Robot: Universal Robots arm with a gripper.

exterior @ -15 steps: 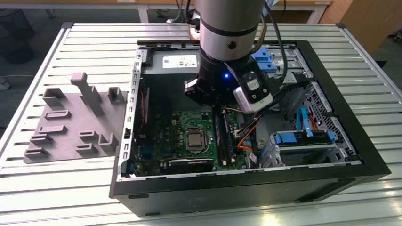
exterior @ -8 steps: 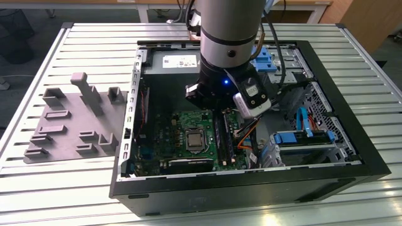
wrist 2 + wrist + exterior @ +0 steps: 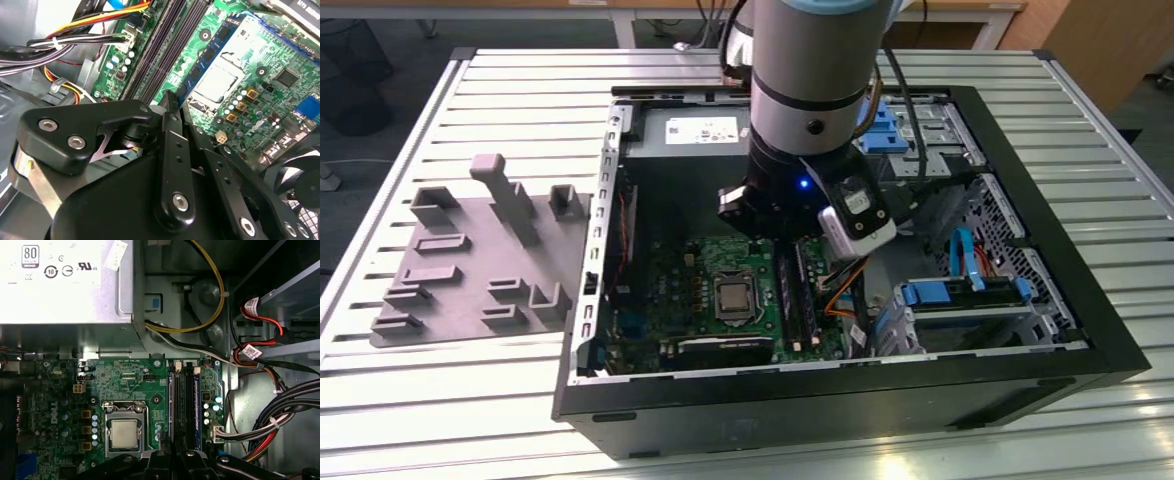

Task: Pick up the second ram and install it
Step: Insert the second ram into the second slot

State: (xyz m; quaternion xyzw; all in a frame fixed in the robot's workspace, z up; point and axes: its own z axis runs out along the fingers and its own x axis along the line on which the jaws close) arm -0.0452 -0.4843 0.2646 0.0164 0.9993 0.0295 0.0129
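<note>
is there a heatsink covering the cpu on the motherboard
No, the bare silver cpu sits exposed in its socket on the green motherboard.

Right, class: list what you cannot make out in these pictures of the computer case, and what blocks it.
- Exterior view: one end of the memory slots, hidden by the gripper.
- Second wrist view: whether the gripper holds the second ram; its own black body blocks that.
- First wrist view: an end of the memory slots, covered by the gripper at the picture's edge.
</note>
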